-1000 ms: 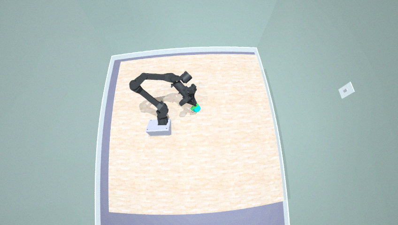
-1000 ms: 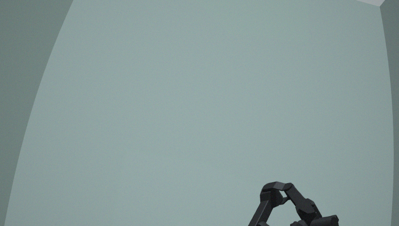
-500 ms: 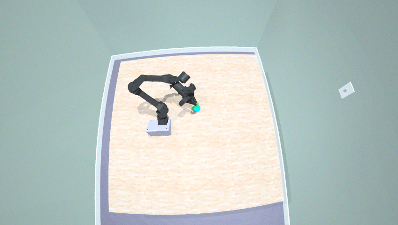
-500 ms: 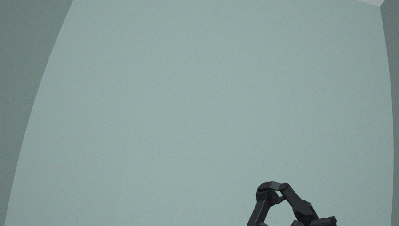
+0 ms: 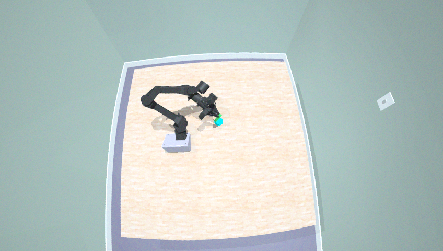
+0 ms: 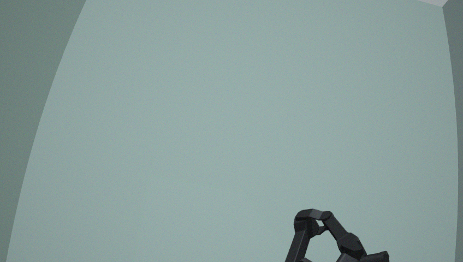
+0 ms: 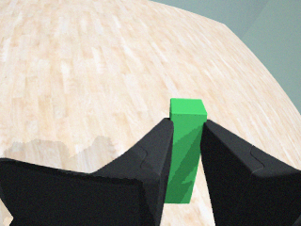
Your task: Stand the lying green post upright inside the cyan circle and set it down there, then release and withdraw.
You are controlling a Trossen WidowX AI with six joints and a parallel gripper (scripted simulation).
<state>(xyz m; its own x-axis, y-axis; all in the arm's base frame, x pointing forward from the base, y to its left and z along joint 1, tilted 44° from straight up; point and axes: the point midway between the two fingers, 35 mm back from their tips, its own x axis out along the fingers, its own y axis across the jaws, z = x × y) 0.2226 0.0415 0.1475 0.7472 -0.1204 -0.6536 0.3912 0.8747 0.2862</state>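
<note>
Fingers were clamped on the post (image 7: 186, 145), one dark finger on each side, pressing its long faces. In the wrist view the post stood between them with its top end poking out past the fingertips and its lower end visible in the gap below. Upper faces looked bright green, the face toward the camera partly shaded. The gripper (image 7: 187, 151) filled the bottom of that view; pale wood-grain table (image 7: 75, 56) lay behind, with a faint arm shadow at left. The circle did not show in the wrist view.

From the top, the gripper (image 5: 216, 115) pointed down and right, its tips at the post (image 5: 218, 117), which showed only as a small green patch. The post overlapped the upper-left edge of the circle (image 5: 219, 122). Could not tell from above whether the post touched the table or was off it, nor exactly how tilted it was.

The arm (image 5: 174, 93) folded back from the gripper to an elbow at left, then down to the grey base (image 5: 176, 145). Table had a pale border (image 5: 116, 124). A small white square (image 5: 385, 101) sat well apart at right, off the table.

Exterior view caught only upper arm links (image 6: 325, 233) at the bottom edge against a plain teal wall.
</note>
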